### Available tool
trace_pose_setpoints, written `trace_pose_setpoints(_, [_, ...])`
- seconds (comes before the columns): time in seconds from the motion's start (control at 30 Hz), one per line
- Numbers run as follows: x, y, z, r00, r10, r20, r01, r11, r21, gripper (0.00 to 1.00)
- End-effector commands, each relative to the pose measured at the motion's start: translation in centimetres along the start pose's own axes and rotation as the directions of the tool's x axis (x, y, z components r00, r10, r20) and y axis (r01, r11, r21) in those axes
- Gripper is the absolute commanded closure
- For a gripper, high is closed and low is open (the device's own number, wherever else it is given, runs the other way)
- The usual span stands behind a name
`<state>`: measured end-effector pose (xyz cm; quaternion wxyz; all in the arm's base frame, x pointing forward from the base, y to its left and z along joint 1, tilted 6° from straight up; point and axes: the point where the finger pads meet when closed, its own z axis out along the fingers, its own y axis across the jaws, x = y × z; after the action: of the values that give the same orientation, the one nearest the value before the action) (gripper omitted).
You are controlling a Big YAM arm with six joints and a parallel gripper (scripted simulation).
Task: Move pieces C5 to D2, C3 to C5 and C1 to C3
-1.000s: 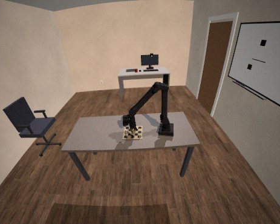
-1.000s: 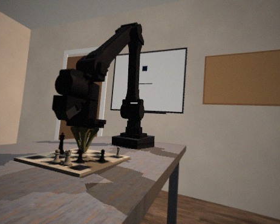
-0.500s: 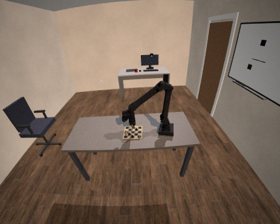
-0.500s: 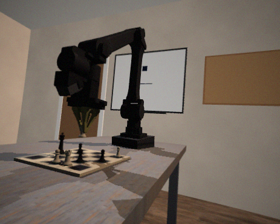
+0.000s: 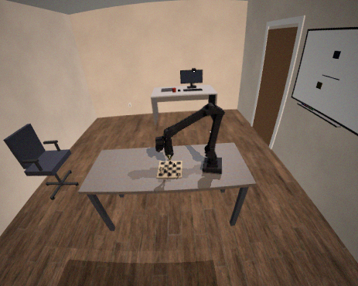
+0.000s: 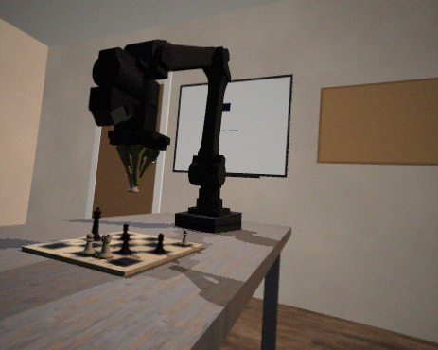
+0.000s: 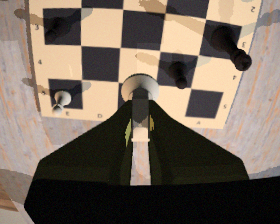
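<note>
A small chessboard (image 6: 113, 253) lies on the grey table, also seen in the top view (image 5: 170, 169). My gripper (image 6: 133, 187) is shut on a white piece (image 7: 139, 90), holding it well above the board's far side. In the wrist view the piece's round base hangs between the fingertips over the board's edge rows. On the board stand a tall black piece (image 6: 96, 223), three smaller black pieces (image 6: 125, 240), a white rook (image 6: 105, 247), a white pawn (image 6: 88, 244) and another white pawn (image 6: 185, 237).
The arm's base (image 6: 208, 219) stands on the table behind the board, to its right. The table edge (image 6: 251, 279) runs close to the right of the board. An office chair (image 5: 36, 158) and a second desk (image 5: 183, 94) stand away from the table.
</note>
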<state>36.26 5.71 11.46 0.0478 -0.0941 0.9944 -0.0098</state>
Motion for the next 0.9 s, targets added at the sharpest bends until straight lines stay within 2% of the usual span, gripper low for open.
trace_pose_setpoints(0.0, [-1.9,0.3,-2.0,0.998,0.001,0.063,-0.001,1.0,-0.003,1.0])
trace_pose_setpoints(0.07, [-1.9,0.3,-2.0,0.998,0.001,0.063,-0.001,1.0,-0.003,1.0])
trace_pose_setpoints(0.1, [-1.0,0.3,-1.7,0.999,0.006,0.053,-0.006,1.0,-0.004,1.0])
trace_pose_setpoints(0.17, [1.4,0.6,-1.2,1.0,0.02,0.024,-0.02,1.0,-0.004,1.0])
trace_pose_setpoints(0.27, [5.6,0.8,-1.0,0.997,0.074,0.022,-0.074,0.997,-0.005,1.0])
trace_pose_setpoints(0.33, [7.1,0.8,-0.9,0.995,0.093,0.021,-0.093,0.996,-0.005,1.0])
trace_pose_setpoints(0.4, [7.2,0.6,-0.9,0.995,0.101,0.02,-0.101,0.995,-0.004,1.0])
trace_pose_setpoints(0.43, [4.7,0.5,-2.9,0.991,0.106,0.084,-0.105,0.994,-0.01,1.0])
trace_pose_setpoints(0.47, [4.4,0.5,-2.1,0.992,0.105,0.074,-0.105,0.994,-0.009,1.0])
trace_pose_setpoints(0.53, [4.4,0.5,-2.1,0.992,0.105,0.074,-0.105,0.994,-0.009,1.0])
trace_pose_setpoints(0.57, [6.7,0.6,-0.1,0.994,0.104,0.016,-0.104,0.995,-0.004,1.0])
trace_pose_setpoints(0.63, [7.3,0.6,-0.1,0.995,0.103,-0.008,-0.103,0.995,-0.001,1.0])
trace_pose_setpoints(0.67, [7.1,0.6,-0.2,0.995,0.103,-0.002,-0.103,0.995,-0.002,1.0])
trace_pose_setpoints(0.7, [5.6,0.5,-1.3,0.994,0.104,0.036,-0.104,0.995,-0.006,1.0])
trace_pose_setpoints(0.77, [5.3,0.5,-1.8,0.993,0.105,0.054,-0.105,0.994,-0.007,1.0])
trace_pose_setpoints(0.87, [6.1,0.5,-0.6,0.994,0.105,0.036,-0.105,0.994,-0.006,1.0])
